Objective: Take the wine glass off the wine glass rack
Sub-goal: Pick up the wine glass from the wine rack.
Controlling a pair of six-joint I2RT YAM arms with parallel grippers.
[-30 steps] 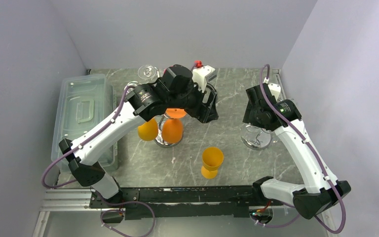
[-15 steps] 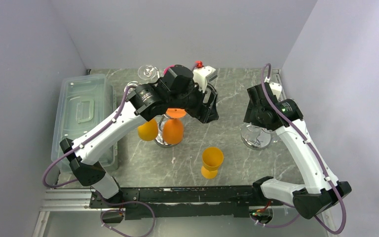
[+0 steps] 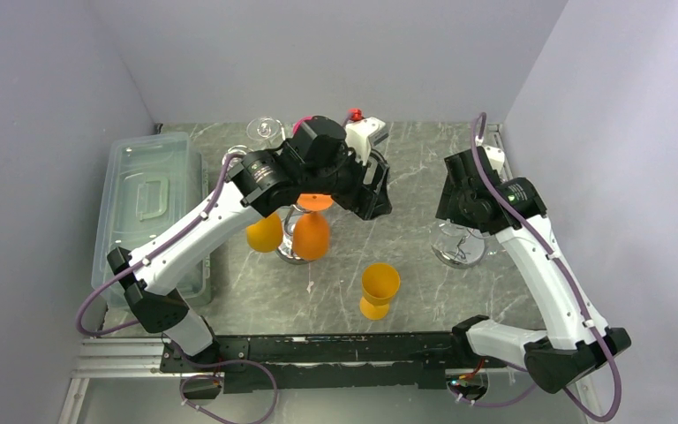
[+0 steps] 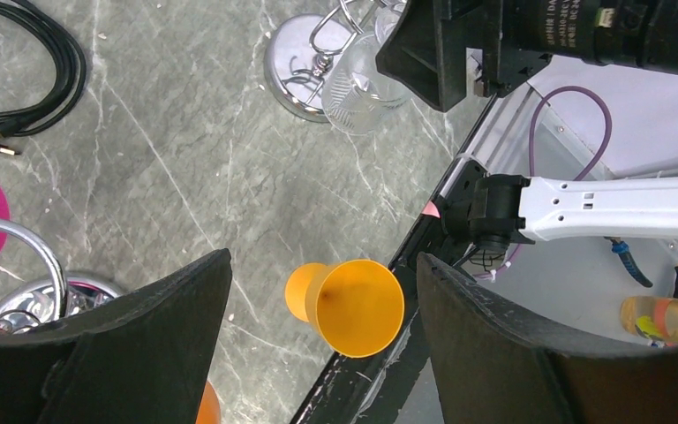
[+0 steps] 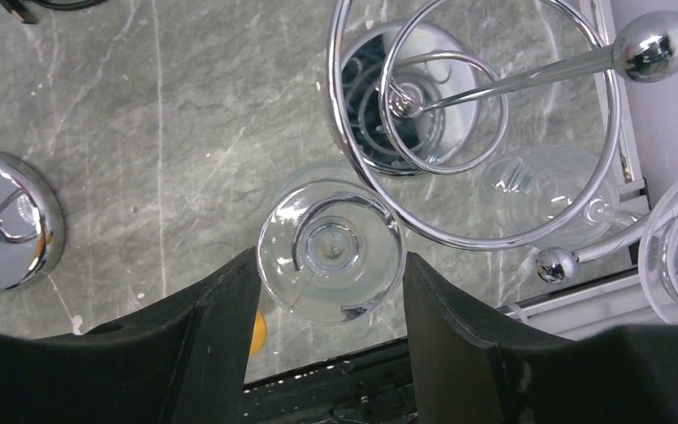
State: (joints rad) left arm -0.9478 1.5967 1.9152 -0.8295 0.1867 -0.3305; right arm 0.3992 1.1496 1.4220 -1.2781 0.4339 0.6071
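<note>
- Step in hand, as I read it: the grab itself. The lift-off hadn't happened yet.
- The wine glass (image 5: 329,247) was hanging upside down on the wine glass rack (image 5: 362,106), out on the right side of the table. In the right wrist view you looked straight down at its foot, with a chrome curl of the rack lying across it.
- The right gripper (image 5: 329,261) was down around it. Both black fingers (image 5: 216,336) sat right up against the sides of the glass with no gap I could see, so I'd call it clamped on the glass.
- The left gripper (image 4: 322,265) was spread wide and grasping nothing. It hung over the other stand, with an orange cup (image 4: 349,305) on the table below it, well apart from the job.
- Next move, my guess: ease the glass up so the foot clears the wire, then slide it out through the open end of the curl. I couldn't tell which way that curl opens.
- Watch out: another clear glass (image 5: 547,190) hung just beside it, and the rack looked light enough to drag along if the foot snagged.
</note>
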